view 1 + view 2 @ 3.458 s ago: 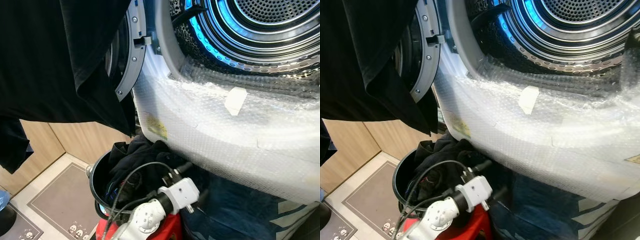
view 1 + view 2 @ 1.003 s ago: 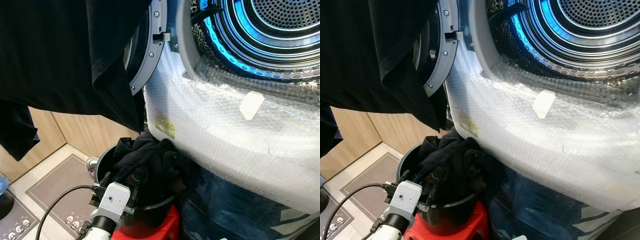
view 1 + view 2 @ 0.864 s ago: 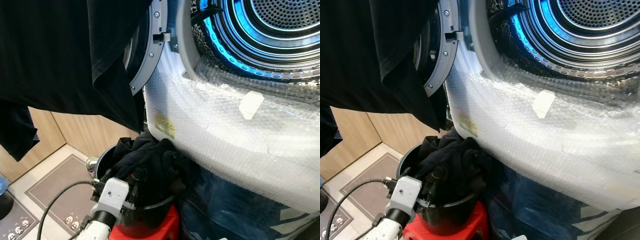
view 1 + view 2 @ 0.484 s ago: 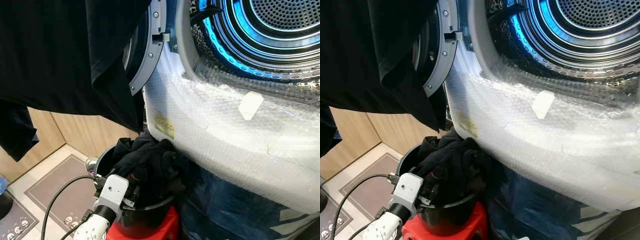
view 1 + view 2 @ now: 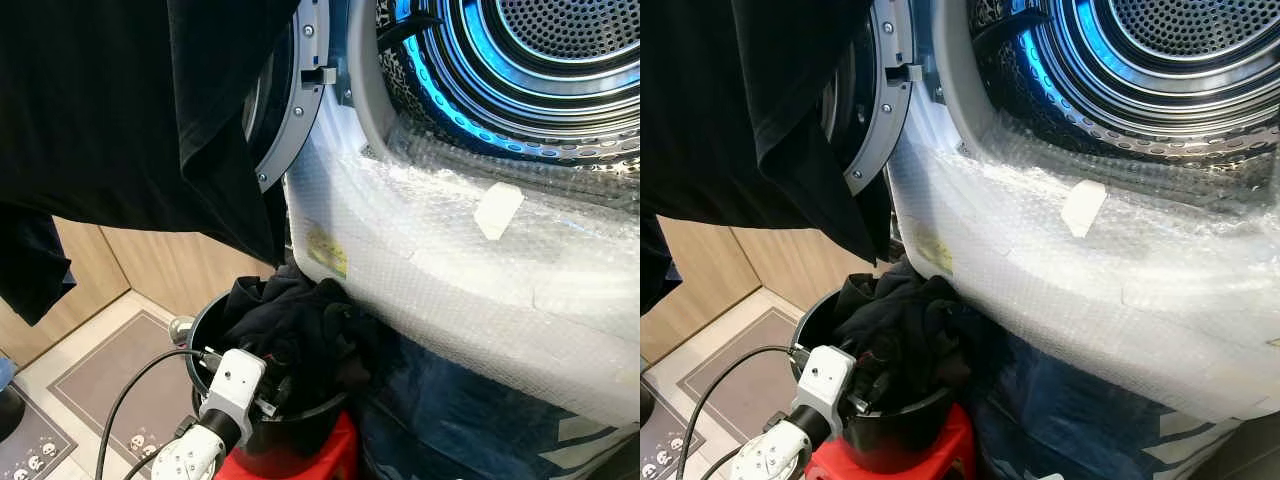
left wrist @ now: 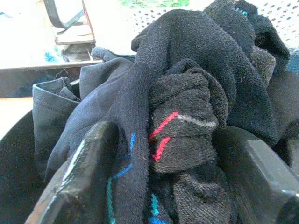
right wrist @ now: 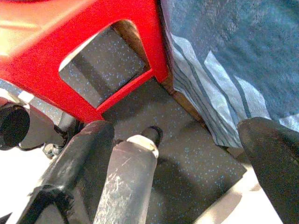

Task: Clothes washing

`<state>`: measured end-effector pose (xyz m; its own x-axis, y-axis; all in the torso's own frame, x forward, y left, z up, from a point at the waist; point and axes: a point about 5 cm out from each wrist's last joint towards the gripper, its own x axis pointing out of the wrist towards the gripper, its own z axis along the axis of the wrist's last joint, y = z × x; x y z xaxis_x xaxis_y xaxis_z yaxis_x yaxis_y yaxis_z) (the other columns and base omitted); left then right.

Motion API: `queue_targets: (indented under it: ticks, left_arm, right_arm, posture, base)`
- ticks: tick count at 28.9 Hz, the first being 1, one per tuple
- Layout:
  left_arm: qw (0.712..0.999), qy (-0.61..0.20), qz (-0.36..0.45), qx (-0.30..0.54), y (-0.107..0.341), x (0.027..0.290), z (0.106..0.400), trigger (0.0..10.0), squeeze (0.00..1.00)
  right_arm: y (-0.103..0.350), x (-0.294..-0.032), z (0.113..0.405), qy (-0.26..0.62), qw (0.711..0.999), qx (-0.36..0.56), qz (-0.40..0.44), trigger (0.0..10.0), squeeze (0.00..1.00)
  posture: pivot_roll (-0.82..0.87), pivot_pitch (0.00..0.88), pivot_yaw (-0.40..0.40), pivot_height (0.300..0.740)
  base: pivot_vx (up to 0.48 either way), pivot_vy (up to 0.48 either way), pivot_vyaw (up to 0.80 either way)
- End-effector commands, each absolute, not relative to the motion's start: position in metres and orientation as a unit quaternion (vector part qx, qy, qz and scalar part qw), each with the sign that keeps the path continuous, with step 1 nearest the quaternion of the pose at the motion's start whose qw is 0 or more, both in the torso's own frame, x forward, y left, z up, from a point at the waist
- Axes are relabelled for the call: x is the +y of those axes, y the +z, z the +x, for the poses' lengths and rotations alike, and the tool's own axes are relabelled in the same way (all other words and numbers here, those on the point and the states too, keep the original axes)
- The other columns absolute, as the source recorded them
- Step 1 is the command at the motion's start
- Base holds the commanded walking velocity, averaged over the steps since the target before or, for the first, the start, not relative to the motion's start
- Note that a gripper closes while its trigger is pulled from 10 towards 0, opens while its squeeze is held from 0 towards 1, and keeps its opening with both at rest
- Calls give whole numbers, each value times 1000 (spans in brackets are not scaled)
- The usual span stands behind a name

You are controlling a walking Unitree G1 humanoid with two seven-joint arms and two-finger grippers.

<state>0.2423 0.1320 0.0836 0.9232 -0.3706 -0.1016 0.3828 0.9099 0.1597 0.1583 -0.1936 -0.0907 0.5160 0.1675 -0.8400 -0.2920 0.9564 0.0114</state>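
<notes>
Left gripper (image 6: 163,154) jaws astride dark clothes (image 6: 187,93) in bucket (image 5: 215,320)

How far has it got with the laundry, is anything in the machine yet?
Done: the washer door stands open, and the drum looks bare where it shows. In hand: the left gripper is down in the black bucket, its open fingers on either side of a bunched dark sock. Left: closing on it, lifting it into the drum, then the remaining dark clothes piled in the bucket.
</notes>
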Motion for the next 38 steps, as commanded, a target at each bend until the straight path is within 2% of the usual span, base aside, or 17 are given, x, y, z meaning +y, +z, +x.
queue_targets:
  ticks: [1,29,34,35,38]
  left_arm:
    - [975,-202,87,36,82,132,242,0,0]
    - [981,-178,76,15,85,135,237,0,0]
    - [980,-186,76,-11,90,131,234,0,0]
    - [975,-202,81,-53,100,125,231,0,0]
    - [968,-216,84,-96,112,121,229,0,0]
  right_arm:
    - [-92,-193,156,127,869,474,-61,10000,0]
    - [-91,-195,156,131,867,475,-69,10000,0]
    - [-90,-195,157,139,869,470,-70,10000,0]
    - [-88,-196,160,145,873,462,-65,10000,0]
    - [-86,-197,162,157,875,455,-56,10000,0]
  posture:
    - [73,7,-6,740]
    - [85,9,-17,740]
    - [83,1,-17,740]
    - [81,0,-17,740]
    - [77,0,-17,740]
  base:
    - [0,0,0]
    - [0,0,0]
    - [0,0,0]
    - [0,0,0]
    - [0,0,0]
